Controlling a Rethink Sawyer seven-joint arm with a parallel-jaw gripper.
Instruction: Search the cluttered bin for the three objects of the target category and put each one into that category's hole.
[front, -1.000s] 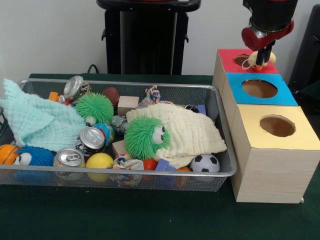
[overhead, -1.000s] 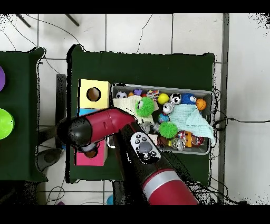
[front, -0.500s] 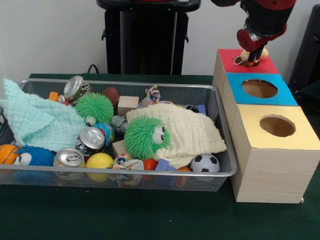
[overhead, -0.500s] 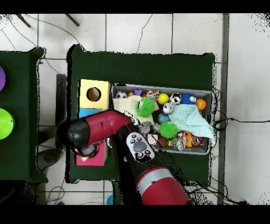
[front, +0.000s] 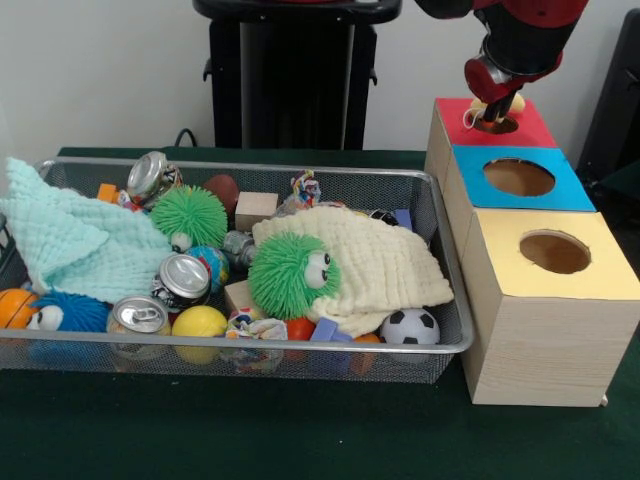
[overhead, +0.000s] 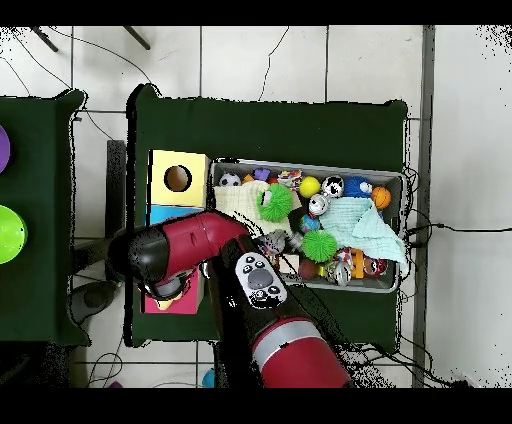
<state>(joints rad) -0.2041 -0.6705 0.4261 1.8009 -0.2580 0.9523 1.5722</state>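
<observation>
- The cluttered bin, a silver wire-mesh basket, sits on the dark green table toward its left in the front view, and holds a cream cloth, a mint cloth, 2 green fuzzy balls, the larger lying on the cream cloth, a blue fuzzy toy, crushed cans, a yellow ball, a small soccer ball and wooden blocks.
- The yellow duck toy is out of the bin, at the red-topped box near the table's far-right corner, right by its hole.
- The gripper hangs at that hole beside the duck; its fingers are closed.
- A blue-topped box and a yellow-topped box stand in a row with the red one beside the bin's right end; each has 1 round hole.
- The overhead view shows the red arm covering the red and blue boxes, leaving only the yellow one clear; it also shows a tiled floor and a second green table with coloured discs.
- The front view alone shows the black pedestal against a pale wall.
</observation>
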